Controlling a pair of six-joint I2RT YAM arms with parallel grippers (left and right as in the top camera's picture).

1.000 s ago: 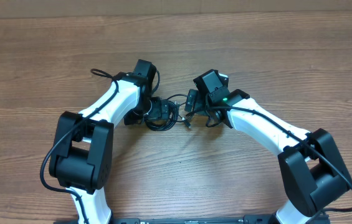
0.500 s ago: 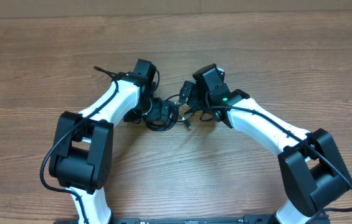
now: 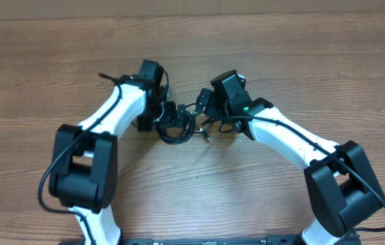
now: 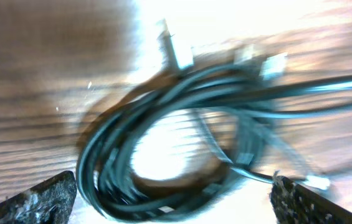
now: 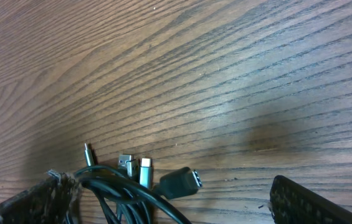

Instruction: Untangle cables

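The cables lie as one black knotted coil on the wooden table, between my two grippers. From above, the left gripper sits over the coil's left side and the right gripper over its right side. In the left wrist view the looped cables are blurred and lie between the wide-apart fingers; the left gripper is open. In the right wrist view several plug ends and cable strands lie by the left finger; the right gripper is open and holds nothing.
Both white arms reach in from the near table edge, the left arm and the right arm. Thicker black wires run along each arm. Bare wood lies beyond the grippers at the far side.
The left arm has swung a little to the left and away, its gripper still over the coil. The right gripper shifted slightly up and left earlier, then stayed. Both remain open.
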